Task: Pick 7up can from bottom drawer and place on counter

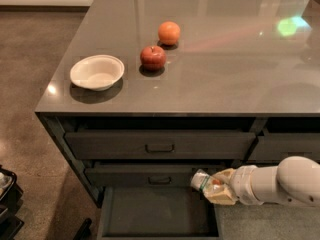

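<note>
Hovering by the open matte-grey bottom drawer's (159,212) right edge, the gripper (209,187) has jaws clamped on the shiny 7up can (199,179). Glossy counter (227,76) has a round white bowl (96,72) near its left edge.

The room is dim. Light from above glares on the counter (225,84), with one green spot (289,25). The gripper (211,187) grips the 7up can (201,180) above the dark bottom drawer (155,211).

Our arm (280,181) reaches in from 4 o'clock, level, pointing toward 9 o'clock; our gripper (210,185) sits at 5 o'clock, fingers clamped on the 7up can (199,180).
</note>
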Available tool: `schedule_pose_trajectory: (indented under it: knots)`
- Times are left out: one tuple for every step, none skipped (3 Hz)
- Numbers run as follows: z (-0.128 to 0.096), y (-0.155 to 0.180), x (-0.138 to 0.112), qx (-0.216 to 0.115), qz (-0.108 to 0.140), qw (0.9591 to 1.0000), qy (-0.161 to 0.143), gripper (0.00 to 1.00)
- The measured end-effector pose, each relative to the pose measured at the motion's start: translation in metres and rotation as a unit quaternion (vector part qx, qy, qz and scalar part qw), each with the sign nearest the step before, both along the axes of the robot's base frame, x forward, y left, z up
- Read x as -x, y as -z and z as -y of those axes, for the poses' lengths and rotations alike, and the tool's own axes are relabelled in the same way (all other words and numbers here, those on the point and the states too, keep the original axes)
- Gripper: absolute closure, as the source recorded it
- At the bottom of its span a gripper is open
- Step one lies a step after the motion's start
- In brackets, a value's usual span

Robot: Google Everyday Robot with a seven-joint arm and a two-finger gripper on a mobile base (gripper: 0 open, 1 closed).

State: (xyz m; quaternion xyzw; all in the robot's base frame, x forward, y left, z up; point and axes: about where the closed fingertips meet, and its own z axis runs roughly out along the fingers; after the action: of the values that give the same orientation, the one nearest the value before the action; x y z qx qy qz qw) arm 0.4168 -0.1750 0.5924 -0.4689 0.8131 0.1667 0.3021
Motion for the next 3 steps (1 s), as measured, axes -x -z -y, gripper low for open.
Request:
schedule_pose_trajectory:
  knots:
    - [-0.003,-0.069,-0.001,0.039,0.048,0.9980,-0.016,1.00]
    - [-0.018,-0.144,-0.001,0.075,0.096,0.9922,-0.024,1.00]
    - [-0.030,-0.212,-0.007,0.107,0.138,0.9845,-0.015,1.00]
